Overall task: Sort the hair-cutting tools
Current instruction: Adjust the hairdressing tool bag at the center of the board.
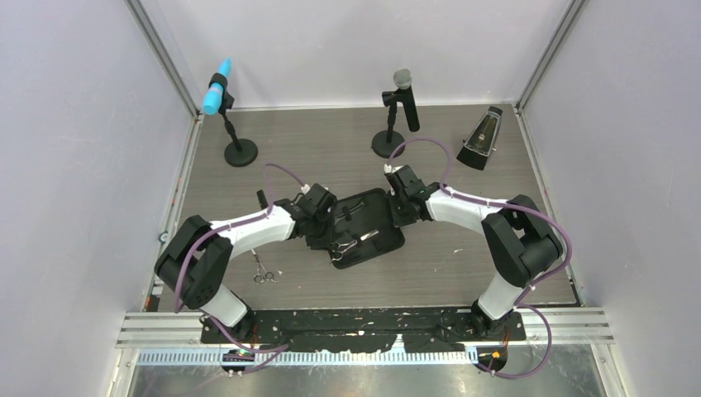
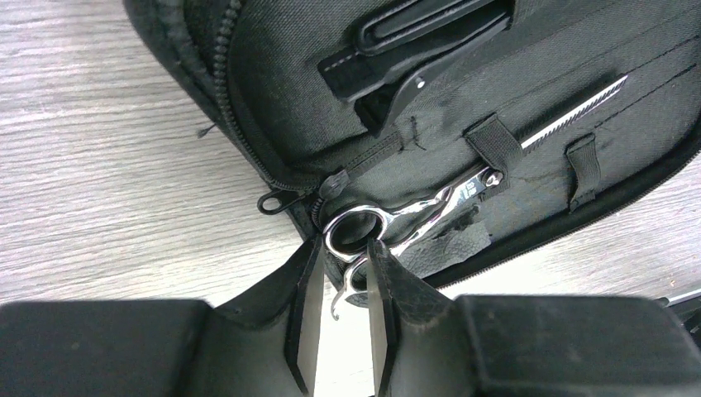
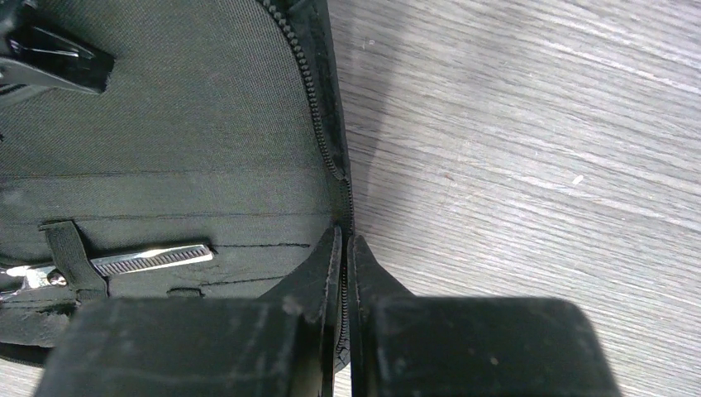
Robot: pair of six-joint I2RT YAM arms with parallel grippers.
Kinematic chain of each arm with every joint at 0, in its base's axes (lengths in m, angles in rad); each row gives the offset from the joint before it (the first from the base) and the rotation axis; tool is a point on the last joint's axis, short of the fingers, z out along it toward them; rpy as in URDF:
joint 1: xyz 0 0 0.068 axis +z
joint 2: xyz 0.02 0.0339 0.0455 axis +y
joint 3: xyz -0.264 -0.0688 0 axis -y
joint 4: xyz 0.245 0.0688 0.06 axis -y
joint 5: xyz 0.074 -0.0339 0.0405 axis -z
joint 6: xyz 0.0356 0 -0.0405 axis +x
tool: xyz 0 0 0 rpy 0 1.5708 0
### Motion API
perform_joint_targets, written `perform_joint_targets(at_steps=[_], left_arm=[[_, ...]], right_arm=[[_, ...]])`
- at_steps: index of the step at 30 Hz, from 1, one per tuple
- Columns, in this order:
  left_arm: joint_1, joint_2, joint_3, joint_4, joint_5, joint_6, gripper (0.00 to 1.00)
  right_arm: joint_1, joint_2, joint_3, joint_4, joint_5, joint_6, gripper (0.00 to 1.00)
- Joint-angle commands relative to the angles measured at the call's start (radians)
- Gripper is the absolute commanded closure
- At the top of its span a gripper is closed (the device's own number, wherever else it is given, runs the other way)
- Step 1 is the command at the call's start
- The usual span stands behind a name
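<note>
Narrow-jawed, the left gripper point(image 2: 345, 248) is straddling the handle of the silver scissors point(image 2: 413, 211) at the case's corner. The curled finger rest is hanging between its fingers, and I cannot tell whether the pads are pressing the metal yet. Opposite it, the right gripper point(image 3: 345, 241) is pinching the zip rim of the black zip case point(image 1: 395, 237), jaws all but together on the fabric edge. Taking things by size, the table point(image 1: 463, 174) is carrying the case, which is lying open at its centre between the two arms. Inside, those scissors are sitting with their blades tucked under an elastic loop point(image 2: 493, 142), and a black clip point(image 2: 430, 33) is resting higher on the lining. A loose pair of scissors point(image 1: 263, 271) is lying on the wood beside the left arm, well apart from the case. The likely trouble is in the pull. If the handle is drawn out at an angle, the blades could be snagging in the loop and dragging the case along. The right grip on so thin a rim may then be slipping. A hold on the slim finger rest alone could let the scissors swing and drop.
</note>
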Motion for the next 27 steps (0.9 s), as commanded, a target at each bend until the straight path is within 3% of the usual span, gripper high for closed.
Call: perform_joint_targets(at_steps=[1, 27], left_arm=[[-0.026, 0.031, 0.089, 0.057, 0.04, 0.006, 0.75], [-0.077, 0.134, 0.247, 0.148, 0.079, -0.079, 0.75]], right_arm=[[0.032, 0.022, -0.023, 0.005, -0.054, 0.006, 0.95], [0.115, 0.074, 0.006, 0.036, -0.168, 0.056, 0.95]])
